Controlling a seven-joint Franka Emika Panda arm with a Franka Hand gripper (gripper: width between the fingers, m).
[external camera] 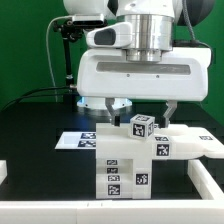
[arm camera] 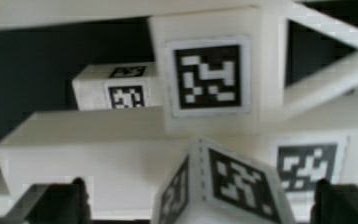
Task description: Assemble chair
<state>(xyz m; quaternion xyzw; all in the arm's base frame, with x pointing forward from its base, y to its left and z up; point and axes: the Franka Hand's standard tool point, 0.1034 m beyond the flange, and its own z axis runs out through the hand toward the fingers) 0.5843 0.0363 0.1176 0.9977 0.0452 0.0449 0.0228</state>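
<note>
White chair parts (external camera: 120, 160) clustered, end effector (external camera: 141, 110) spread above

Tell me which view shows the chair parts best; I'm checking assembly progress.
The exterior view: the chair parts appear whole, including the flat panel. The wrist view shows only blurry, close-up tagged faces.

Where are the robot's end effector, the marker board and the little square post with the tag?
end effector (external camera: 142, 110), exterior view, midway between its two fingertips.
marker board (external camera: 72, 141), exterior view, on a bare white patch of its flat top.
square post (external camera: 143, 126), exterior view, on its tagged end face.
</note>
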